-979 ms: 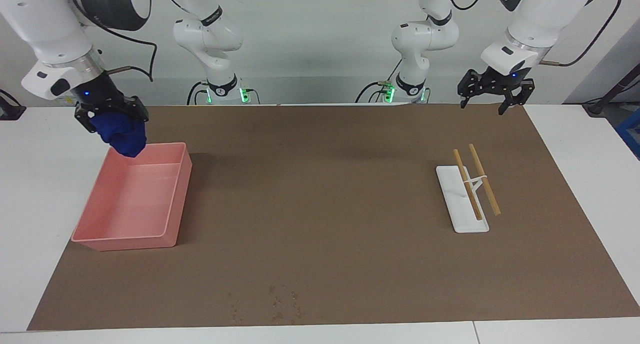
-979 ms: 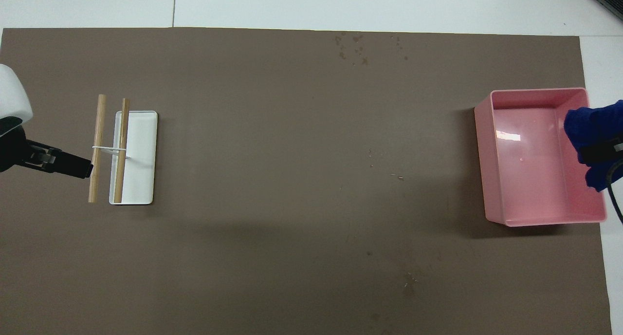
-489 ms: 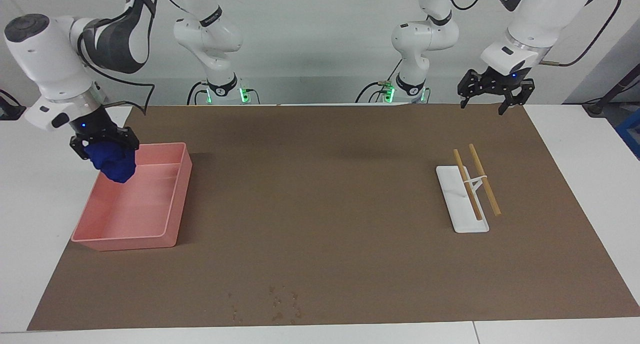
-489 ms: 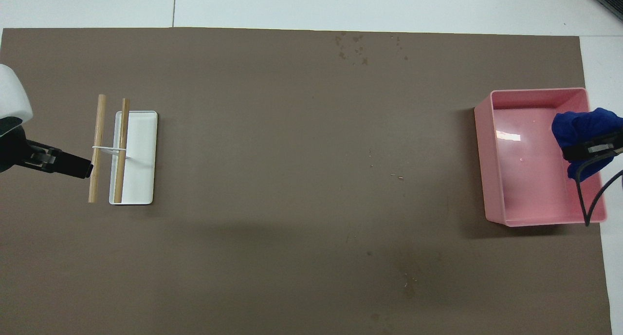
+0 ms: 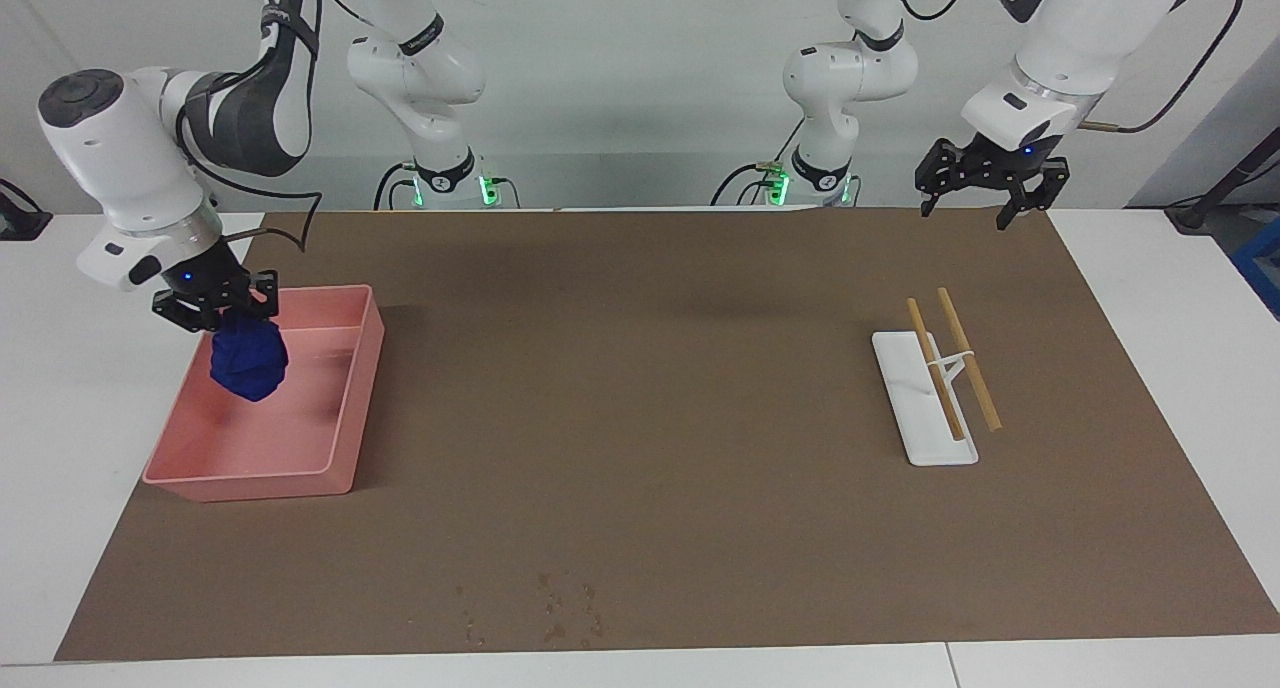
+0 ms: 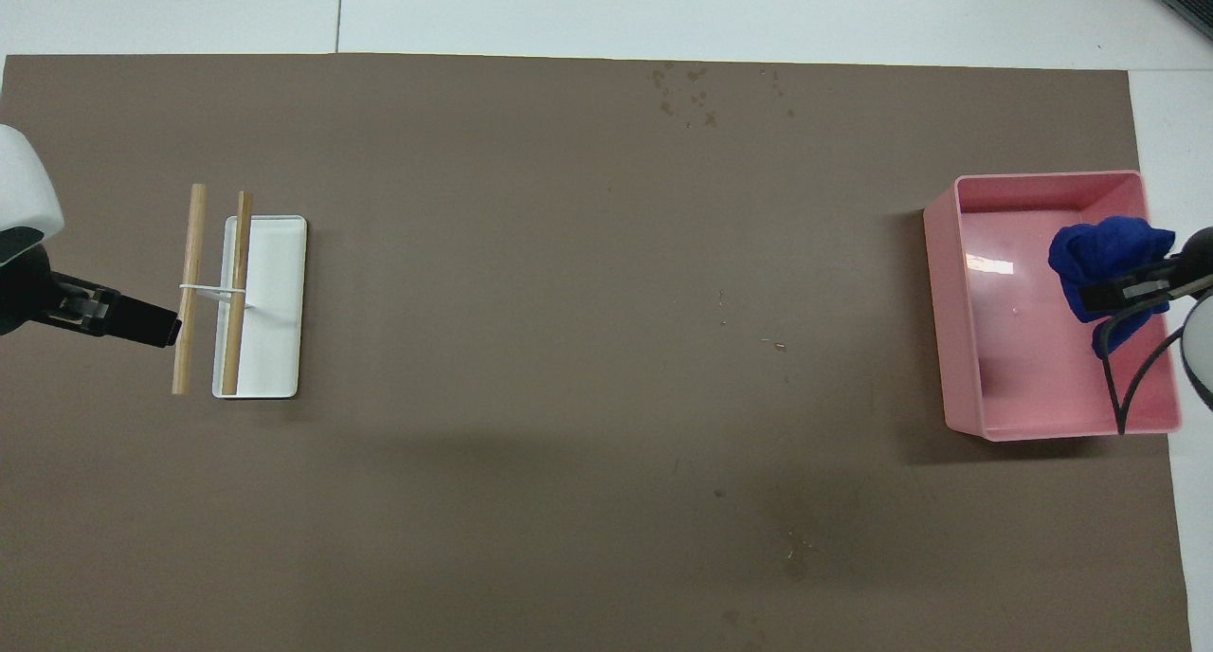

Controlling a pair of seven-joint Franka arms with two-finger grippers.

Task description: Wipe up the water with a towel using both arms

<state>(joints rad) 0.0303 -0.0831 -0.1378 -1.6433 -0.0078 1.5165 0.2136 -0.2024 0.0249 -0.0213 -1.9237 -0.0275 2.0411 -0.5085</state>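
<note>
**Towel being released over the pink tray, left arm waiting**

Nearest the robots, the left pincer (image 5: pixel 982 200) hangs in the air over the brown mat's (image 5: pixel 640 418) edge at the left arm's end of the worktop (image 5: pixel 1150 298); its fingers are spread wide and hold nothing, and this arm waits.

A little farther out at the same end lies a white stand (image 5: pixel 925 403) on the mat, with two wooden sticks (image 5: pixel 950 363) resting across it side by side, joined by a thin white band.

At the right arm's end, the right pincer (image 5: pixel 222 303) is over the pink tray (image 5: pixel 330 438), which sits on the mat. Its fingers are opening at the top of the towel (image 5: pixel 248 366), a deep-blue bunched lump that hangs down from them inside the tray's walls. In the overhead view the towel (image 6: pixel 1104 259) lies over the tray's (image 6: pixel 948 330) outer half, toward the wall at the worktop's end. Whether its lower end touches the tray floor cannot be told.

Farthest from the robots, near the mat's outer edge about midway along, is a scatter of small dark water drops (image 5: pixel 555 608), well apart from both tray and stand.
</note>
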